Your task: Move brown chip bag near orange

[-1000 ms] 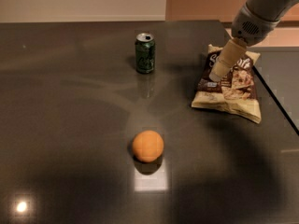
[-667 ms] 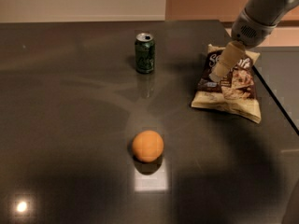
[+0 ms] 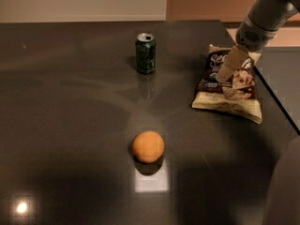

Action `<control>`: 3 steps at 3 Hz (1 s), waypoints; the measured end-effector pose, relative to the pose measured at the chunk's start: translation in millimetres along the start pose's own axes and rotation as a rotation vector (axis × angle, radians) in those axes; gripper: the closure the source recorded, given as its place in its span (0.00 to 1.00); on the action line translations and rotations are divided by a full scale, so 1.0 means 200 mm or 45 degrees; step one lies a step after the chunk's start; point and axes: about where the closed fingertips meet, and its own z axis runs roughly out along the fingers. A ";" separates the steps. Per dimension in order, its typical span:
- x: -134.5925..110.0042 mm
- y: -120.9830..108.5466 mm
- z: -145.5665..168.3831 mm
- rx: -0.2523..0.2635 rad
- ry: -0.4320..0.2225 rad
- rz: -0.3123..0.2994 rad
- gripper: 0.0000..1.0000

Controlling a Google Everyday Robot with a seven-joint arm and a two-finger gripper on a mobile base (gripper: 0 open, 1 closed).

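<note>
Dark and glossy, the flat tabletop [image 3: 70, 102] fills most of the single camera view and mirrors pale patches of light. Toward its back edge a small green drink can [image 3: 146, 54] with a silver top stands upright. Right of the can and well apart from it, the crinkly dark-brown chip bag [image 3: 232, 96] with cream-yellow edges, white lettering and pictured chips lies flat near the table's right edge, with its top pointing away from the camera. The grey robot arm [image 3: 262, 22] reaches down from the upper right corner. Its beige two-finger gripper [image 3: 221, 78] slants down over the upper left part of the bag, with its tip touching or a little above the bag's surface, I cannot tell which. From this angle the gripper reads as one beige shape, so I cannot tell whether it is parted, closed or pinching the bag. The small round orange fruit [image 3: 148, 146] with matte skin sits alone near the middle front of the table, well apart from both bag and can. A bright square reflection lies just in front of it.
</note>
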 end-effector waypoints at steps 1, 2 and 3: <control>0.01 -0.09 0.00 0.032 -0.007 -0.008 0.00; 0.02 -0.14 0.02 0.040 -0.002 -0.021 0.00; 0.03 -0.16 0.06 0.023 0.015 -0.024 0.00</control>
